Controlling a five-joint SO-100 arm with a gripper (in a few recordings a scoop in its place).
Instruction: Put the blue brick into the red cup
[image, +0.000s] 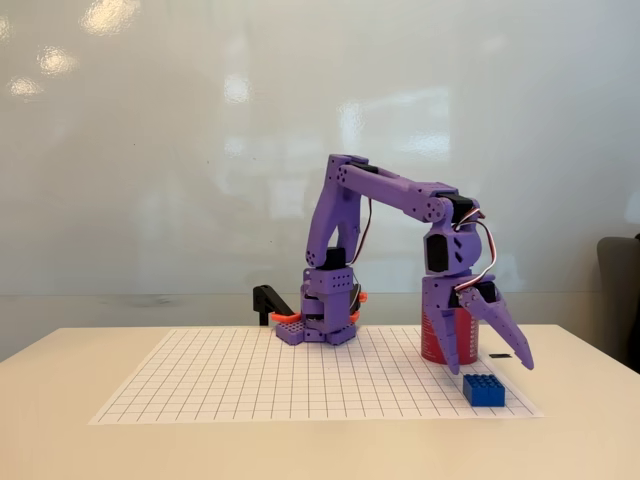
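From the fixed view I see my purple plastic arm (385, 200) rising from its base at the centre of the frame, bending at the elbow in the upper middle, then dropping straight down on the right. Its purple two-finger gripper (490, 365) points at the table with its jaws spread apart, holding nothing; one finger hangs straight down, the other angles out to the lower right.

The small bright blue plastic toy brick with studs (484, 389) sits on the mat at lower right, just below the fingertips and apart from them. The dark red cylindrical cup (437, 340) stands upright just behind the gripper, to the upper left of the brick.

Everything rests on a white paper mat with a black grid (250, 380), laid on a pale beige table (60, 420). Behind is a glossy white wall (200, 120) with light reflections.

The gripper covers most of the cup. A small black object (270, 300) left of the base is hard to identify.
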